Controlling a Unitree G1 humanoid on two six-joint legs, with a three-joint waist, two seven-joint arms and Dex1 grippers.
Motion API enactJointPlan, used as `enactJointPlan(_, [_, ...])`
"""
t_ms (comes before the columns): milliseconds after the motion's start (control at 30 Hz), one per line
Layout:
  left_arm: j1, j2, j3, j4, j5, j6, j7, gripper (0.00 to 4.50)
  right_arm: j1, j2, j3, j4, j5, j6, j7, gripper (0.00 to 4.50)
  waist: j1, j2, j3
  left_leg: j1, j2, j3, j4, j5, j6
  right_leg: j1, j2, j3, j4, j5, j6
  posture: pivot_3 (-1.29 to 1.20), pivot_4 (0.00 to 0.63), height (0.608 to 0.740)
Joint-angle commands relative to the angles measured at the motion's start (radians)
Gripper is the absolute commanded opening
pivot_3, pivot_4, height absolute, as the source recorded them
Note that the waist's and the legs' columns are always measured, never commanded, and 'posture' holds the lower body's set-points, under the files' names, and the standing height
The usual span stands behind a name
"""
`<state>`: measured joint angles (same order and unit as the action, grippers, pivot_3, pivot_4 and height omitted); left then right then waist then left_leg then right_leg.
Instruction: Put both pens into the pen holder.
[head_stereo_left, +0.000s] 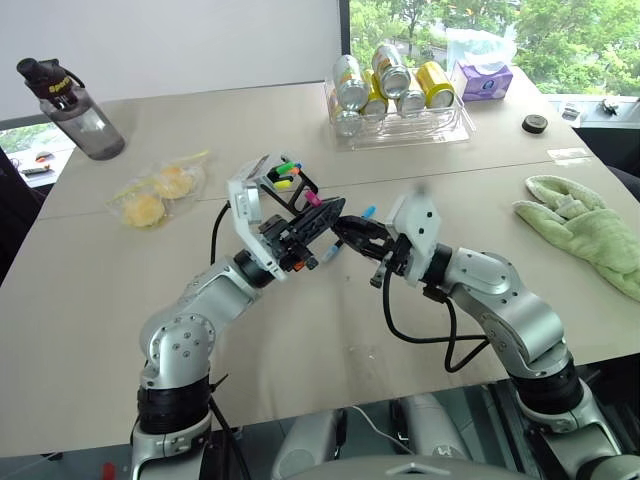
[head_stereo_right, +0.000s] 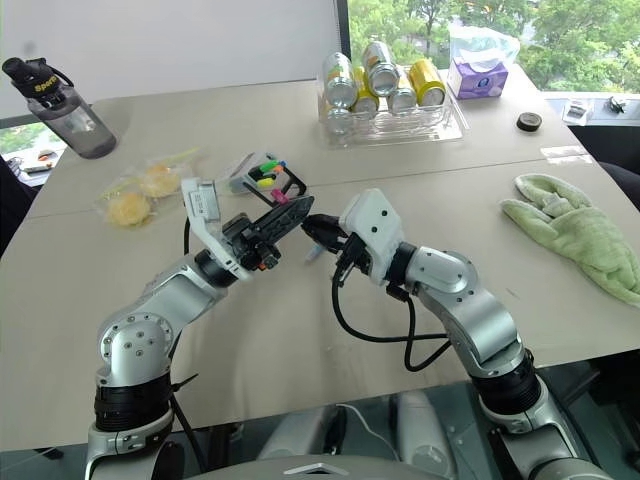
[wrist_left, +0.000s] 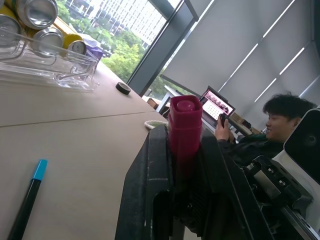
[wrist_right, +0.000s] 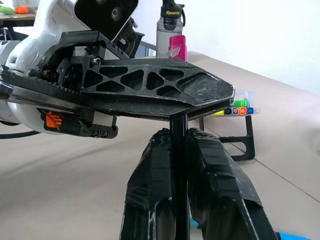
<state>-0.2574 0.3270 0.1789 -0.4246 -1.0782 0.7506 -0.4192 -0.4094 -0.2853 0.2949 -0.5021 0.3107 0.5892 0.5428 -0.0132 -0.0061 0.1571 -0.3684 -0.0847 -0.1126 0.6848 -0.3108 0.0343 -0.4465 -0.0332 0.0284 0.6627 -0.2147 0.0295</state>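
Item 1, centre of the frame, nearest: the left gripper (head_stereo_left: 318, 226) and the right gripper (head_stereo_left: 352, 232) are meeting tip to tip above the table (head_stereo_left: 300, 330). The left one's black fingers (wrist_left: 150, 190) are pressing narrowly on the pink-ended pen (wrist_left: 184, 127), its magenta cap standing up between them. The right one's fingers (wrist_right: 155, 200) are also clamping that pen's slim black barrel (wrist_right: 178, 145), so both grippers are holding the same pen.

Item 2, just right of centre: the blue-capped pen (head_stereo_left: 366, 213) is lying on the table behind the right gripper, its light blue tip pointing toward the upper right.

Item 3, just above the left gripper: the pen holder (head_stereo_left: 285, 183), black-framed, is standing upright on the table with green, yellow and orange marker tips showing at its mouth.

Item 4, left of centre: a clear bag of yellow snacks (head_stereo_left: 155, 192) is lying flat.

Item 5, right edge: a green cloth (head_stereo_left: 585, 225) is lying crumpled.

Item 6, upper left: a dark water bottle (head_stereo_left: 75, 110) is standing upright.

Item 7, upper centre right: a clear tray of cans (head_stereo_left: 395, 100) is sitting at the far side, with a purple tissue box (head_stereo_left: 482, 78) beside it and a small black disc (head_stereo_left: 535, 123) further right.

Item 8, left wrist view, background: a person (wrist_left: 260, 137) is sitting with a phone.
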Motion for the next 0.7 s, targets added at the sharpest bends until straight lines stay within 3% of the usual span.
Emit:
enactJointPlan(33, [-0.021,0.021,-0.014,-0.048,0.041,-0.051,-0.047,0.00,-0.010,-0.011,-0.035,-0.024,0.021,0.065,-0.017,1.28,0.001,0.000,0.000,0.000,0.000,0.000,0.000,0.000,0.000,0.000,0.000,0.000,0.000,0.000,0.000,0.00,0.150,0.740])
enactJointPlan(133, [-0.053,0.056,-0.036,-0.052,0.116,-0.087,-0.072,0.00,0.016,-0.070,-0.026,-0.023,0.009,0.077,0.015,2.78,0.002,0.000,0.000,0.000,0.000,0.000,0.000,0.000,0.000,0.000,0.000,0.000,0.000,0.000,0.000,0.00,0.150,0.740])
enactJointPlan(267, [-0.119,0.111,-0.083,-0.006,0.342,-0.212,-0.069,0.00,0.047,-0.118,-0.145,0.001,0.089,0.109,0.043,2.78,0.005,0.000,0.000,0.000,0.000,0.000,0.000,0.000,0.000,0.000,0.000,0.000,-0.001,0.000,0.000,0.00,0.150,0.740])
enactJointPlan(533, [-0.238,0.199,-0.132,0.055,0.661,-0.437,-0.095,0.00,0.070,-0.334,-0.412,0.108,0.188,0.067,0.203,2.78,0.004,0.000,0.001,-0.001,0.000,0.000,-0.002,0.000,0.000,0.000,0.000,0.000,-0.001,0.000,0.000,0.00,0.150,0.740])
enactJointPlan(700, [-0.319,0.265,-0.228,0.122,0.929,-0.575,-0.079,0.00,0.031,-0.370,-0.528,0.140,0.312,0.033,0.300,2.78,0.002,-0.001,0.001,-0.001,0.000,0.000,-0.002,0.000,0.000,0.000,0.000,0.000,-0.002,0.000,0.000,0.00,0.150,0.740])
